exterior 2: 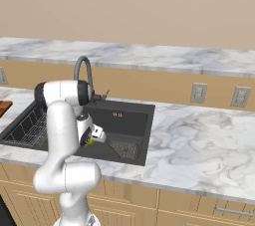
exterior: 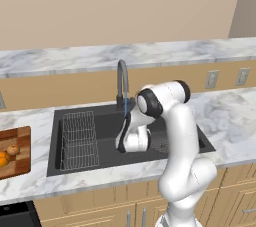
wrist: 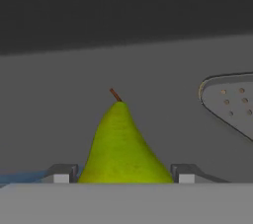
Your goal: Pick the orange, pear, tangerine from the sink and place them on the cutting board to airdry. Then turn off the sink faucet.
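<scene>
No legible text, label, brand, number or sign appears on any surface in these views; the marks on the dark sink wall are too small to read.

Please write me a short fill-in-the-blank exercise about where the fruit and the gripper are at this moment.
1. The pear sits between the fingertips of the ____.
2. Two orange fruits lie on the ____.
3. The gripper is down inside the ____.
4. The faucet stands at the sink's ____ edge.

Missing words: gripper; cutting board; sink; back
</scene>
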Available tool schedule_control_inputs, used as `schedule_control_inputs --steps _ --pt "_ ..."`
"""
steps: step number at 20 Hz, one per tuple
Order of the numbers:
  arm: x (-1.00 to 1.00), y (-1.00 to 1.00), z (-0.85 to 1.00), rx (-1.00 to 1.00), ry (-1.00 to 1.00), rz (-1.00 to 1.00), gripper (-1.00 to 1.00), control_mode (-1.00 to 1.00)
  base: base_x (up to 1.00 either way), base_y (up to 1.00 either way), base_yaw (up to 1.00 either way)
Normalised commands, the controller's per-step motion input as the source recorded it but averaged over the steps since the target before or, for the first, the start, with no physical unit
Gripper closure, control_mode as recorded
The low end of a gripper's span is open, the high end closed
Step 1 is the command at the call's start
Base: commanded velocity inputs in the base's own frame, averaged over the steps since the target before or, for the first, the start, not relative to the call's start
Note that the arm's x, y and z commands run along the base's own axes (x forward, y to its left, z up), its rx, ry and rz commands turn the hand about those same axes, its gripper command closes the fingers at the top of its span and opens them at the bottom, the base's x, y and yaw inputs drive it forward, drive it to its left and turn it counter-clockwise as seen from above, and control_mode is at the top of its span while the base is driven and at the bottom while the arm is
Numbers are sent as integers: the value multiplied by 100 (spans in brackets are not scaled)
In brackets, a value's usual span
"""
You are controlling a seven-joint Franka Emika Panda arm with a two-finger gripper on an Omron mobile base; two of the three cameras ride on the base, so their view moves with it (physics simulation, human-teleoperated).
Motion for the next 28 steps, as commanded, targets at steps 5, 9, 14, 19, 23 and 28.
schedule_control_inputs --steps 5,9,14,19,23,28 --pt "-18 -48 18 0 -2 0 100 -100 0 0 0" --pt "-14 -42 39 0 -3 0 100 -100 0 0 0" --pt "-9 -32 59 0 -1 0 100 -100 0 0 0" --pt "-20 -24 63 0 -1 0 100 -100 0 0 0" --pt "-22 -11 72 0 0 0 100 -100 0 0 0" --pt "-11 -2 89 0 1 0 100 -100 0 0 0"
